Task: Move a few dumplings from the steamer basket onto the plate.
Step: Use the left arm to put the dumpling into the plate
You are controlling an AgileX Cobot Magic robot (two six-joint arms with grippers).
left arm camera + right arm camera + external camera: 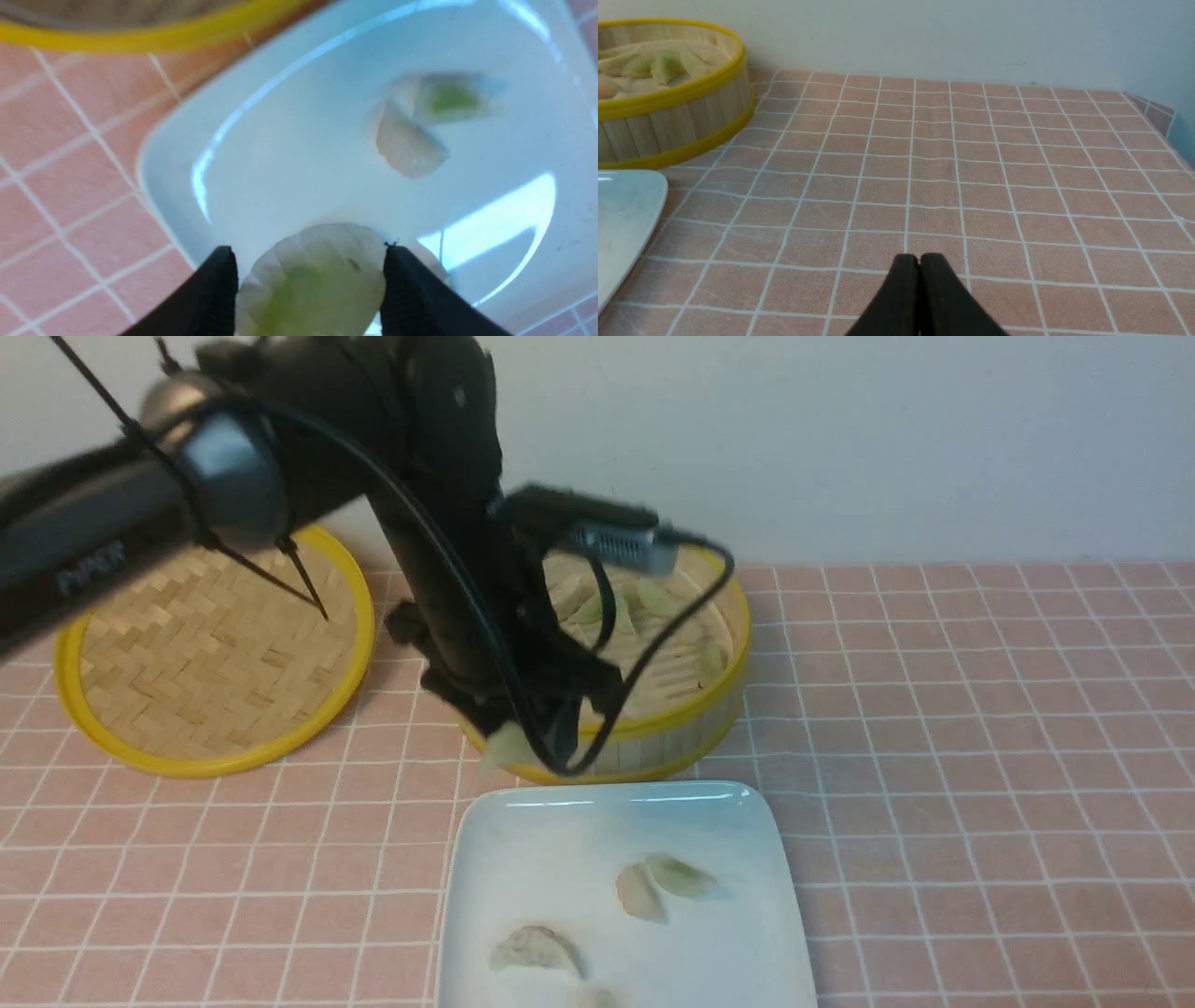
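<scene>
the left fingers [223, 280] stand fairly wide, clamped on either side of a pale green dumpling [313, 280] that fills the gap between them. in the front view this held dumpling hangs clear of the surface [980, 756], by the 11 o'clock corner of the plate [523, 859] and in front of the near wall of the steamer basket [672, 747]. the plate lies at 6 o'clock from the basket, just beside it. four dumplings rest on the plate: a green one [681, 875] and a pinkish one [639, 894] touching each other right of centre, a whitish one [537, 949] toward 7 o'clock, and one [593, 997] at 6 o'clock, cut off by the picture's edge. more dumplings [644, 602] lie in the basket toward 12 o'clock, partly hidden by the left arm [448, 523]. a woven lid [215, 653] lies at 9 o'clock from the basket, apart from it. the right fingers [919, 268] are pressed together with nothing between them, above the pink checked surface, well apart from basket and plate.
</scene>
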